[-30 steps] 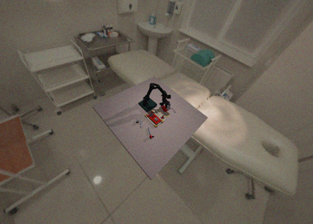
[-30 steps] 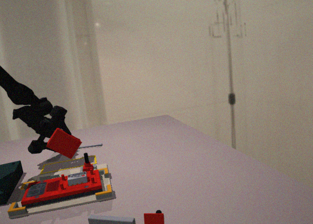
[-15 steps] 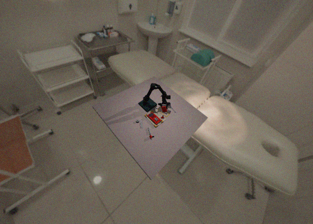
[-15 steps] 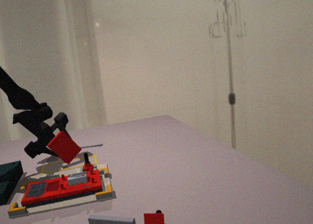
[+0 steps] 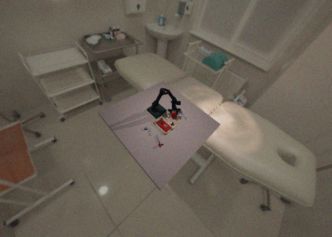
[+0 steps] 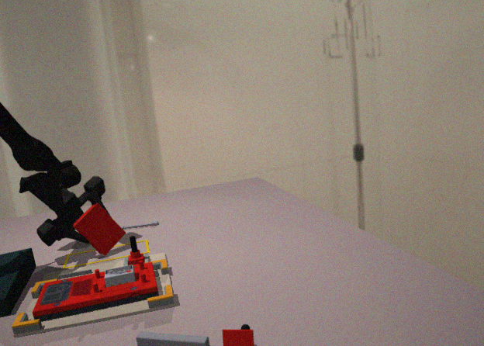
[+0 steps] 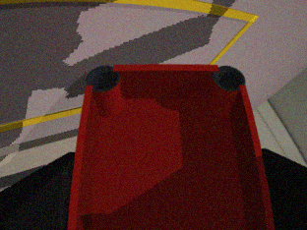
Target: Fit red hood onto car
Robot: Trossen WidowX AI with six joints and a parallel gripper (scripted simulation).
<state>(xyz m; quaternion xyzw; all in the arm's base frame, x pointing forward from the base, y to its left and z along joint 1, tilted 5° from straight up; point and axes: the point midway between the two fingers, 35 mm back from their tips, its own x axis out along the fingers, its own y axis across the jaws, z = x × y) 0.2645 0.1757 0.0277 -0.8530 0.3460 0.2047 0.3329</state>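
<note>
My gripper is shut on the red hood and holds it tilted in the air, above the table and just behind the car. The wrist view looks into the hood's hollow underside, with two dark corner holes at its far end. The red chassis sits in the white jig with yellow corners. The grey engine block is on its deck, with short red pegs around it. A yellow outlined rectangle is marked on the table under the hood.
A red part with a black upright pin stands at the chassis's far end. A thin metal rod lies behind it. A grey block and a red block are at the front edge. The arm's dark green base is to the left.
</note>
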